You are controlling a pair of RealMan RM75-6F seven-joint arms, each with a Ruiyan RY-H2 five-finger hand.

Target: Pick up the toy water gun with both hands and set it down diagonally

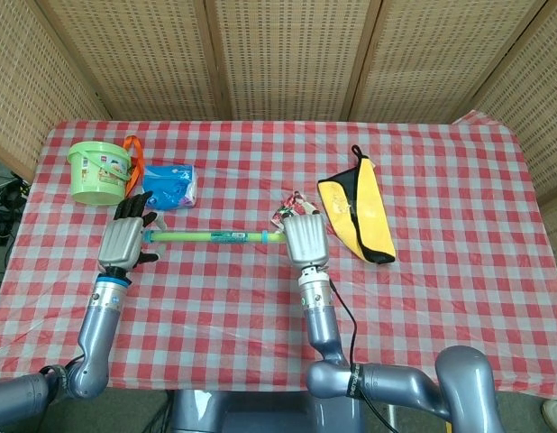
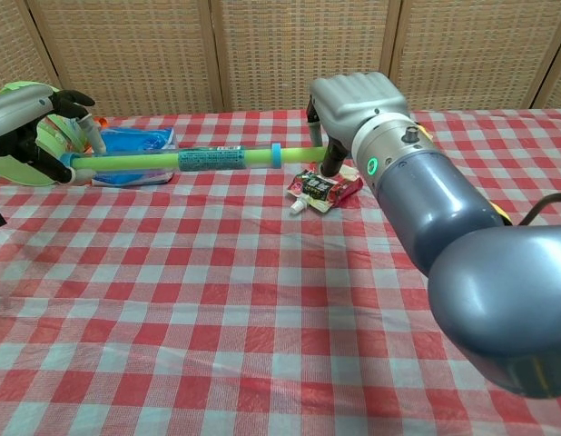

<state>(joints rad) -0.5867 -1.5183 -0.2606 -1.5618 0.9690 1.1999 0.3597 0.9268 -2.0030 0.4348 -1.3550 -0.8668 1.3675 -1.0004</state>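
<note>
Above table, water gun (image 1: 214, 236) (level), L hand (image 1: 124, 239) + R hand (image 1: 305, 240) gripping ends

Staged indoor test setup, likely lab: table (image 1: 441, 298) under red-checked cloth, woven rattan screen panels (image 1: 278, 54) closing off its far edge, loose cables (image 1: 4, 194) on floor past left edge.

Being counted on the tabletop (image 1: 441, 298): one toy water gun (image 1: 215, 236); one green bucket (image 1: 98, 170); one blue packet (image 1: 168, 185); one yellow pouch (image 1: 358, 215); one small red sachet (image 2: 324, 190). Two hands are being listed: left hand (image 1: 125, 239), right hand (image 1: 305, 241).
</note>
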